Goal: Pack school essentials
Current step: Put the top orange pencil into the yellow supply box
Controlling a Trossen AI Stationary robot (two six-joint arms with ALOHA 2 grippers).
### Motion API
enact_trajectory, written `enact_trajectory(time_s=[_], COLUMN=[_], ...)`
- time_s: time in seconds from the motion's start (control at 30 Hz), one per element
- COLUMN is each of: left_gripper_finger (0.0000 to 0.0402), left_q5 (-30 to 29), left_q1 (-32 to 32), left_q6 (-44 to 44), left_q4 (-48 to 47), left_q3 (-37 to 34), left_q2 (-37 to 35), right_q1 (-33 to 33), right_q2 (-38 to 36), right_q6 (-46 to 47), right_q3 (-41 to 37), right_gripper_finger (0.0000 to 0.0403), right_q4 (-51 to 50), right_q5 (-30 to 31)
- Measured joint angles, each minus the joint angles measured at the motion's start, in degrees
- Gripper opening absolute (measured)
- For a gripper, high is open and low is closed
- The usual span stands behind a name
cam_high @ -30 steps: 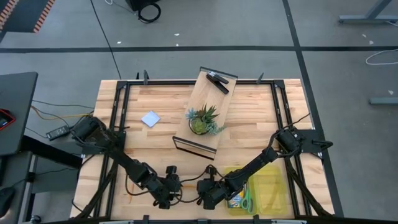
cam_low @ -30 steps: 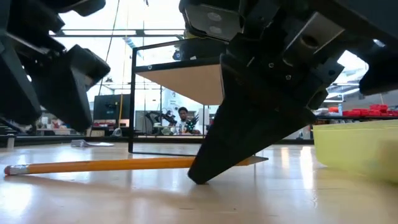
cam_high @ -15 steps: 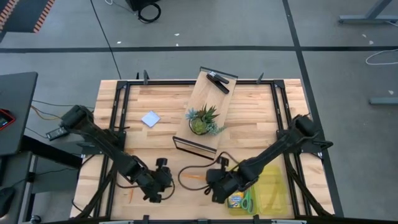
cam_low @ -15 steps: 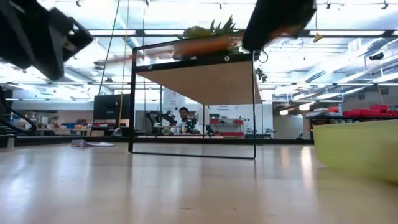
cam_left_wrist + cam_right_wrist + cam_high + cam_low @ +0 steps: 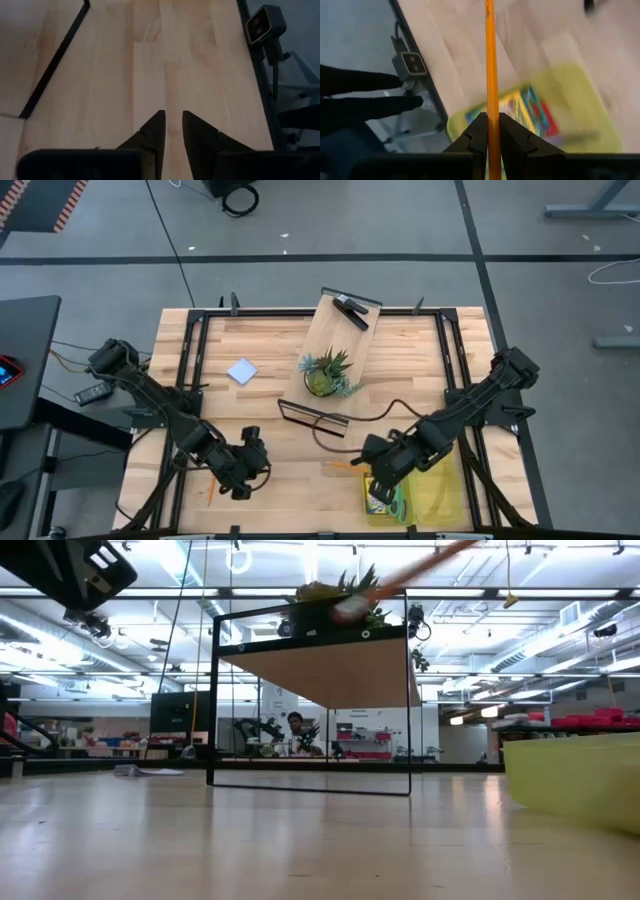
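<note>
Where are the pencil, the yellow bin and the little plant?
pencil [image 5: 492,90], right wrist view, mid-shaft, held by the right gripper.
yellow bin [image 5: 448,480], high view, bare floor.
plant [image 5: 327,370], high view, its leaves.

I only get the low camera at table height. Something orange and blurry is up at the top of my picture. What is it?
Observer: An orange pencil, gripped between the right gripper's fingers and lifted clear of the table.
Visitor: Where is it heading? I just see a yellowish wall at my right.
Observer: That wall is a yellow-green bin; from above, the gripper holds the pencil at the bin's edge, and a crayon box lies inside.
Visitor: And the dark shape in my top left corner?
Observer: That is the left arm; its gripper hovers over bare wood, fingers slightly apart, holding nothing.
</note>
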Motion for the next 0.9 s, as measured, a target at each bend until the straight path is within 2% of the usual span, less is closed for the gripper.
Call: enact_trajectory(time_s=[0.27,0.57,0.77,0.9], left_gripper_finger=[0.0053,0.0051,0.0047,0.0042], left_q5=[0.0,-0.3,-0.3,-0.3], left_q1=[0.0,0.7,0.7,0.7], left_q6=[-2.8,-2.3,-2.2,-1.9], left_q4=[-3.7,-3.7,-3.7,-3.7], left_q3=[0.0,0.0,0.0,0.0], left_q2=[-2.2,-2.5,-2.5,-2.5], right_q1=[4.8,11.4,14.0,13.7], right_q2=[-3.4,-4.1,-4.0,-4.0], right_q6=[22.7,47.0,62.9,63.8], right_q3=[0.0,0.1,0.1,0.1], right_gripper_finger=[0.0042,0.0042,0.0042,0.0042], right_q4=[-8.5,-10.1,-15.7,-17.9], right_q5=[-6.6,-11.6,-9.7,-7.4])
